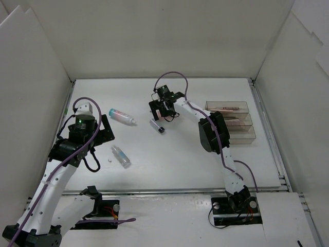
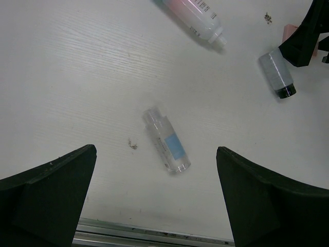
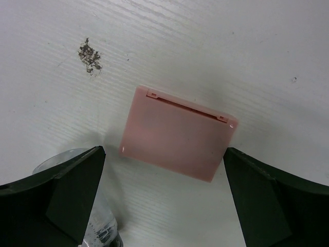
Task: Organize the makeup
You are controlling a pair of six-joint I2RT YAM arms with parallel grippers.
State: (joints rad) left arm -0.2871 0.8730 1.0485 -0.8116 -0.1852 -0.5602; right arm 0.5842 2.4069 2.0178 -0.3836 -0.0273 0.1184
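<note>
Pink flat square compact (image 3: 177,141) is framed mid-picture by the spread right gripper (image 3: 163,154); the left gripper (image 2: 155,154) is held wide above a clear blue-labelled bottle (image 2: 167,141). Lying so flat, the compact could be skidded rather than pinched, or the neighbouring grey black-capped bottle (image 2: 276,76) knocked.

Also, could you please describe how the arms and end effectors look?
The left arm and right arm have white links and black joint housings, each with a looping purple-grey cable. A small green light glows near the left wrist. The left end effector and right end effector are black, with broad wedge-shaped fingers.
</note>
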